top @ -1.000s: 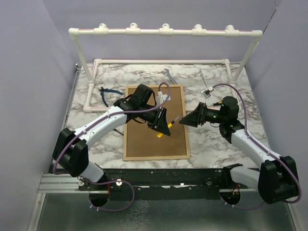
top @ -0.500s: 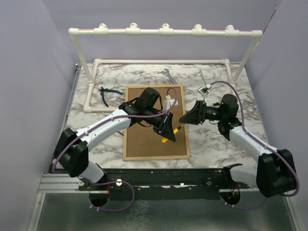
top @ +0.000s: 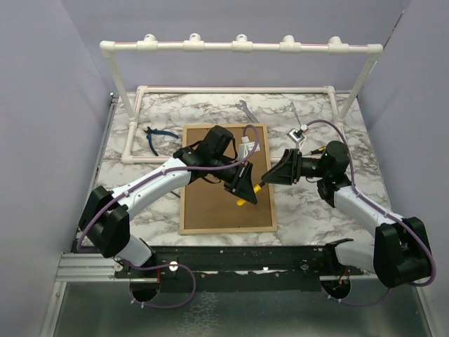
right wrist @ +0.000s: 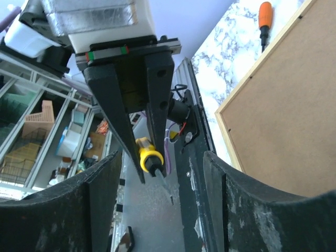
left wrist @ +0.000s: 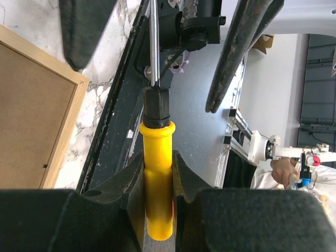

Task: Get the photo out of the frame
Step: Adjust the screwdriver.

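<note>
Frame [top: 210, 203] flat on marble table [top: 309, 210], brown back up, mid-table between arms. Left gripper [top: 244, 188] over frame's right half, clamped tight on yellow handle of screwdriver [left wrist: 157, 178], metal shaft pointing out toward right arm. Right gripper [top: 270, 174] just beside it at frame's right edge, jaws apart, fingers [left wrist: 236, 52] straddling shaft without gripping. Pliers [top: 158, 137] left of frame, one handle end nearly at its edge.
</note>
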